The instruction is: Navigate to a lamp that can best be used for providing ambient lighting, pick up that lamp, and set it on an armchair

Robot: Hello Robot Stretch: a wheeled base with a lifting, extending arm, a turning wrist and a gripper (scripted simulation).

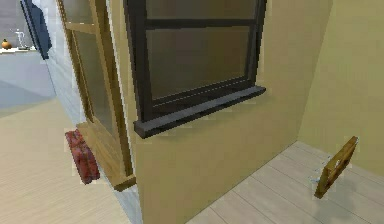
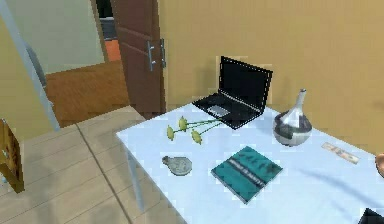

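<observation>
White table (image 2: 190,197) with laptop (image 2: 238,92), silver vase (image 2: 293,125) | brown door (image 2: 135,50) | gripper: cannot tell

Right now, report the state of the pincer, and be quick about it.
Pincer: cannot be told.

vase (image 2: 293,127): glossy metal; table (image 2: 150,142): smooth, matt; door (image 2: 135,55): wood; floor (image 2: 70,160): wood planks

White table (image 2: 305,196), partly off-frame
</observation>
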